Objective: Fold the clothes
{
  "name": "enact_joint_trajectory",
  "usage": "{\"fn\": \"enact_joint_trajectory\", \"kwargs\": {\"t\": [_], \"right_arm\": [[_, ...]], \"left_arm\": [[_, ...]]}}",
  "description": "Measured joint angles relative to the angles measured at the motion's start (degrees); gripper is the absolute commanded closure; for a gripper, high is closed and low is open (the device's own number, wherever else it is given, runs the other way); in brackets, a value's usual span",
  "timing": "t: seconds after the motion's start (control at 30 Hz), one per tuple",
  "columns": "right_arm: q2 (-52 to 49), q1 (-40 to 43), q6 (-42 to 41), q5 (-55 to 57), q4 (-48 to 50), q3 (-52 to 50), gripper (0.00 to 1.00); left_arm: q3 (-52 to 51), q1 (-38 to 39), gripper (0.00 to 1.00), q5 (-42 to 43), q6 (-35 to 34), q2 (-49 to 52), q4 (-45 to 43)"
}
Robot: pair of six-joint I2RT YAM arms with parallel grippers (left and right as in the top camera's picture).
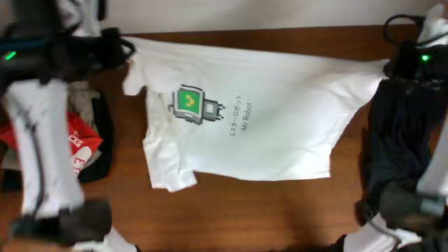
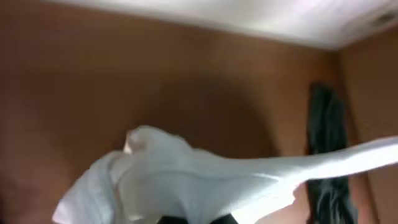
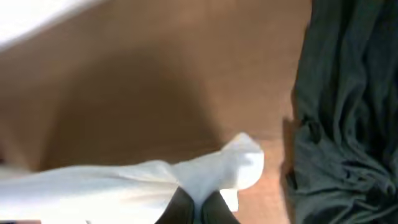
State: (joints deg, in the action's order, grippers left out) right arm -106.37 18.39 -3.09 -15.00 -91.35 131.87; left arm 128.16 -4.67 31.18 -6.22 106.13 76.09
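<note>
The left gripper (image 1: pixel 120 47) at ten o'clock and the right gripper (image 1: pixel 392 68) at two o'clock are both clenching the white T-shirt (image 1: pixel 273 119). They are probably pulling it taut so it is spreading flat across the table (image 1: pixel 245 217) centre for folding.

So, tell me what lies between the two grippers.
The white T-shirt fills the whole stretch, drawn out between the left gripper and the right gripper, each pinching an edge of it. The overhead view shows this.
</note>
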Motion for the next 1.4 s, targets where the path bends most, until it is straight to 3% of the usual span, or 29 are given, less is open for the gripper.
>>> {"fn": "enact_joint_trajectory", "kwargs": {"t": [0.07,0.23,0.27,0.3,0.33,0.5,0.57,0.67,0.8,0.93,1.17,1.33,1.4], "right_arm": [[-9.64,0.39,0.79,2.23,-1.75,-0.35,0.96],[-17.14,0.87,1.62,5.18,-2.27,-0.59,0.96],[-17.14,0.92,1.66,5.77,-2.25,-0.59,0.96],[-17.14,0.98,1.7,6.27,-2.29,-0.57,0.96],[-17.14,1.03,1.81,6.6,-2.29,-0.57,0.96],[-17.14,1.03,2.01,7.1,-2.32,-0.57,0.96],[-17.14,1.03,2.1,7.19,-2.29,-0.57,0.96],[-17.14,1.03,2.23,7.3,-2.29,-0.59,0.96],[-17.14,1.03,2.29,7.3,-2.29,-0.59,0.96],[-17.14,1.03,2.32,7.3,-2.29,-0.57,0.96],[-17.14,1.03,2.29,7.3,-2.29,-0.57,0.96],[-17.14,1.03,2.36,7.32,-2.29,-0.57,0.96],[-17.14,1.03,2.4,7.32,-2.29,-0.57,0.96]], "left_arm": [[-0.13,4.22,1.0,-1.68,1.09,12.11,2.6],[-0.24,13.16,0.98,-3.3,2.8,31.32,0.2],[-0.26,14.43,0.82,-3.43,3.32,32.63,-0.63],[-0.35,15.85,0.6,-3.65,4.2,33.22,-1.77],[-0.33,16.92,0.55,-3.78,4.79,33.24,-2.19],[-0.33,18.47,0.48,-7.78,6.27,33.22,-3.28],[-0.24,18.43,0.48,-10.91,6.29,33.22,1.75],[-0.24,18.43,0.49,-13.86,6.29,33.22,8.31],[-0.24,19.28,0.49,-15.39,6.27,33.22,10.6],[-0.26,23.06,0.49,-15.82,4.48,33.22,8.22],[-4.09,26.62,0.54,-25.7,-8.41,33.22,-1.25],[-9.46,26.51,0.94,-28.02,-13.73,33.22,-6.56],[-9.46,26.51,1.0,-28.09,-14.49,33.22,-8.04]]}}
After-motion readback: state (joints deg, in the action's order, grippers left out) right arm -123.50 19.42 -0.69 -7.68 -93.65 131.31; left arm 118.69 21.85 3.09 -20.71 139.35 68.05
